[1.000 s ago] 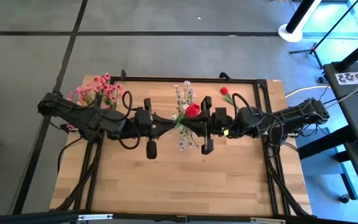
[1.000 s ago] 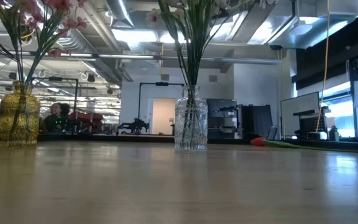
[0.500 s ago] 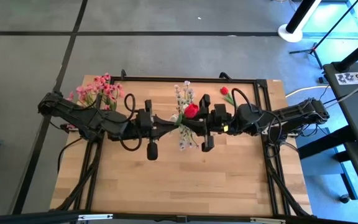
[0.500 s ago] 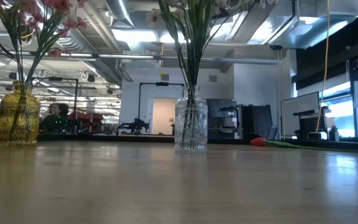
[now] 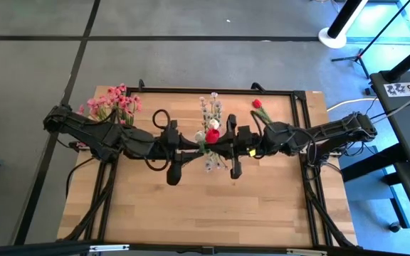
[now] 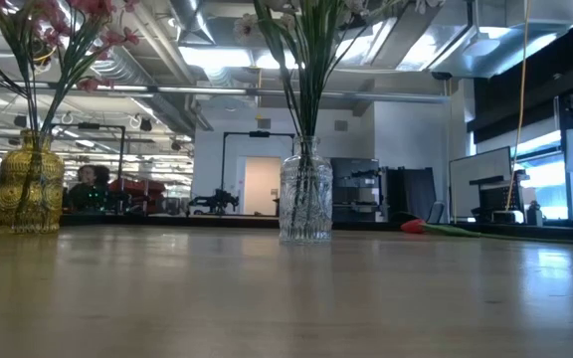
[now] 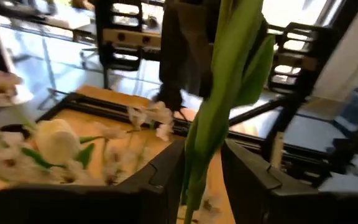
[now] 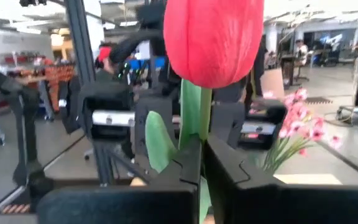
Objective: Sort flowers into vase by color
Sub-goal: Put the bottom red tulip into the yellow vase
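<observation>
A red rosebud (image 5: 212, 135) on a green leafy stem hangs in the air between both arms, above the clear vase (image 6: 306, 204). That vase holds white sprigs (image 5: 208, 107) and a white rosebud (image 7: 58, 140). My right gripper (image 8: 202, 162) is shut on the stem just under the bud (image 8: 213, 40). My left gripper (image 7: 202, 180) is part open around the same stem farther down, coming from the table's left. Pink sprays (image 5: 112, 103) stand in the yellow vase (image 6: 30, 189). A second red rosebud (image 5: 260, 107) lies flat on the table. My left gripper has the red flower's green stem and leaf (image 7: 199, 155) between its two fingers, which lie across the stem. The stem runs on past the fingers, clear of the table. My right gripper pinches the stem (image 8: 201, 118) just below the red bud between its two fingers, reaching in from the table's right. The bud stands above the fingers, lifted clear.
Both arms meet over the table's middle, close above the clear vase and its white sprigs. The yellow vase stands at the far left corner. A black frame (image 5: 297, 92) runs round the table. The near half of the wooden top (image 5: 205, 206) is bare.
My right gripper has come down a little, keeping the red bud over the white sprigs. My left arm has come down a little, its gripper opening partway around the same stem.
</observation>
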Tool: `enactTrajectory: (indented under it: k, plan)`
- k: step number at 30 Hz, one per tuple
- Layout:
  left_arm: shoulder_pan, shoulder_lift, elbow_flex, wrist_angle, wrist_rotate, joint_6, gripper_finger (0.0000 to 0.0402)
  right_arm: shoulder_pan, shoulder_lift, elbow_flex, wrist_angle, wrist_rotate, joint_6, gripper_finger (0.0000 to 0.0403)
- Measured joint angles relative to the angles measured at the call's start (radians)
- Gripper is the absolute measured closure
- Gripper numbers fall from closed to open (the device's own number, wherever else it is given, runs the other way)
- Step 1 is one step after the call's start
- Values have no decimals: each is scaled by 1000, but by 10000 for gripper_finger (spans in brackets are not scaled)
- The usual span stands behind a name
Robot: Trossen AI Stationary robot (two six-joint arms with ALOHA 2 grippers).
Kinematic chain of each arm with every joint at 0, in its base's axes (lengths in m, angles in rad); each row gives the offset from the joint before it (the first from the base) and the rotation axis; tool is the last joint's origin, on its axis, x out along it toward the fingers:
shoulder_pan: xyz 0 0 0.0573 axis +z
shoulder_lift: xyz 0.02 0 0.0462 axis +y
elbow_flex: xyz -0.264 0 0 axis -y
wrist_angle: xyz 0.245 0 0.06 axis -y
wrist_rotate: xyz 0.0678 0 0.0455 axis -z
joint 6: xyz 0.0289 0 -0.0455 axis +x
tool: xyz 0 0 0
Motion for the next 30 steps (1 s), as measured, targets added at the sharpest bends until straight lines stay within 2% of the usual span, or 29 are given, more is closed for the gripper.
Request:
enactTrajectory:
  k: [6, 11, 15, 18, 24, 27, 30]
  plan:
    - [21, 13, 0, -3, 116, -78, 312, -2, 21, 0, 4, -42, -10, 394]
    - [24, 32, 0, -20, 119, -83, 339, -6, 45, 0, 5, -44, 1, 394]
    - [20, 42, 0, -28, 117, -83, 387, -5, 53, 0, 5, -25, 28, 381]
    - [13, 37, 0, -62, 92, -70, 395, -5, 58, 0, 11, 15, 73, 343]
    - [-36, 6, 0, -134, -5, 38, 398, -6, 50, 0, 118, 38, 80, 232]
    - [-107, -22, 1, -168, -92, 149, 399, -6, 25, 0, 245, 38, -6, 184]
    - [-203, -62, 1, -202, -214, 226, 399, -6, -2, 2, 275, 39, -58, 152]
